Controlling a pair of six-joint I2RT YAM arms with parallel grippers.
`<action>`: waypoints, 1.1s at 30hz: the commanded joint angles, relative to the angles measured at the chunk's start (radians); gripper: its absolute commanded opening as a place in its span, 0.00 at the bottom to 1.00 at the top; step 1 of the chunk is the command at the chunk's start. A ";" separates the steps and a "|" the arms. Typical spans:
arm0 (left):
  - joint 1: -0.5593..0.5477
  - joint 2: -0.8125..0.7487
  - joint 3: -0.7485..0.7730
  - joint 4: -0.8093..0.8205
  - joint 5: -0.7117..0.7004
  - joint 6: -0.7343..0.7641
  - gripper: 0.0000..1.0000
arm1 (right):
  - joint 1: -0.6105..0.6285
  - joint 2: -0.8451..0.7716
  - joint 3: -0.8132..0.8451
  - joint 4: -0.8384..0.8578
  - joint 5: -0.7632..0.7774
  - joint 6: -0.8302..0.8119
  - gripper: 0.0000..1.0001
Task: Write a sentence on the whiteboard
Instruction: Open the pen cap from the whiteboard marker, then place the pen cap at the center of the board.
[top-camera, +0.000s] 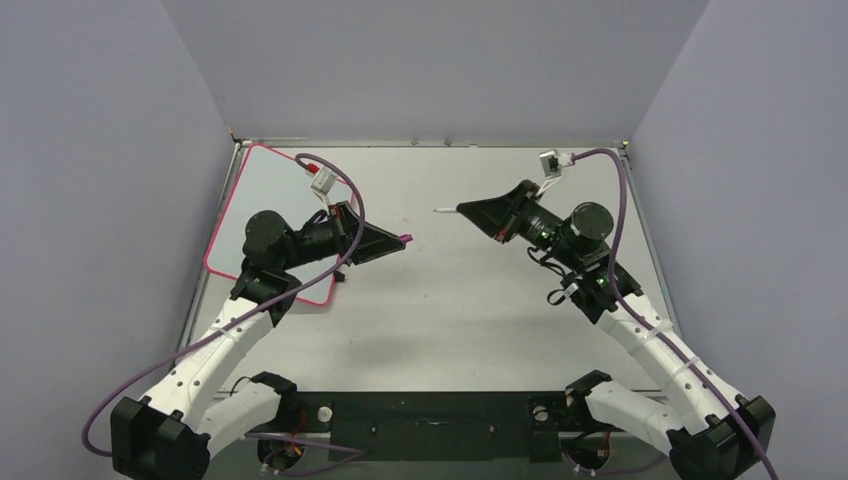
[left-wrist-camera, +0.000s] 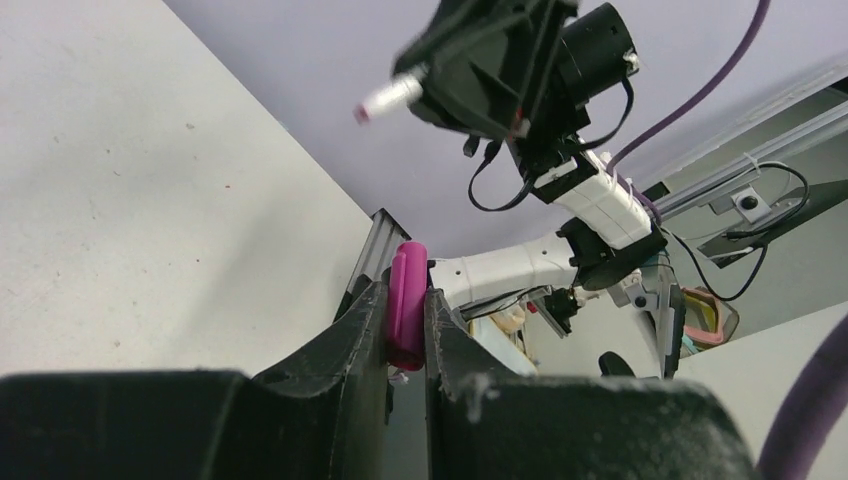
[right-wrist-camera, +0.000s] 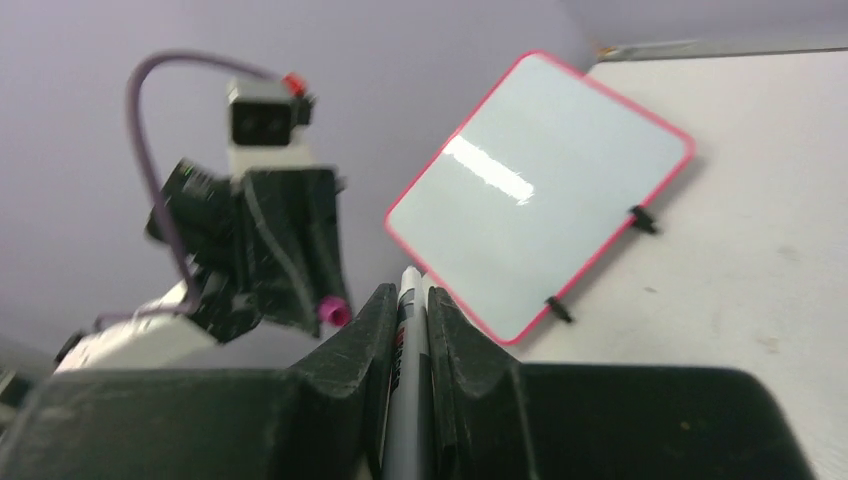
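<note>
Magenta cap (left-wrist-camera: 407, 305) pinched betw. the two fingers of left gripper (top-camera: 398, 240); jaws closed hard on its sides. L wrist view: cap stands upright at frame centre, rounded end poking out past the fingertips.

Jaws of right gripper (top-camera: 466, 210) pressed onto the barrel of a white marker (right-wrist-camera: 408, 400). R wrist view: barrel lies along the gap betw. fingers at lower centre, dark lettering on it, too blurred to read. Top view: marker's white end sticks out to the left of the R fingertips, aimed roughly twd. the cap.

Grippers face each other tip to tip, a bit above centre of top view. Cap and marker apart, clear gap betw. them. L wrist view agrees: R gripper w/ marker sits in upper centre of frame, well off from the cap.

Flat on table (top-camera: 480, 300), upper left of top view: whiteboard (top-camera: 262, 190), close to the left table edge, turned somewhat vs. that edge. Pink-red frame, rounded corners. L arm's wrist overlaps its lower right part in that view; L fingertips lie past its right edge. R wrist view: board at upper centre-right, face glossy white w/ bright glare streak. Two small black clips (right-wrist-camera: 645, 218) on its lower right edge there.

Purple cable (top-camera: 352, 195) loops over L wrist.
</note>
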 joint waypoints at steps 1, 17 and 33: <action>-0.004 -0.007 -0.021 0.092 -0.040 0.030 0.00 | -0.115 -0.054 -0.035 -0.105 0.135 0.049 0.00; -0.358 0.418 -0.073 0.023 -0.482 0.246 0.00 | -0.256 -0.210 -0.092 -0.442 0.411 -0.147 0.00; -0.592 0.801 -0.011 0.053 -0.754 0.317 0.00 | -0.260 -0.234 -0.147 -0.453 0.413 -0.206 0.00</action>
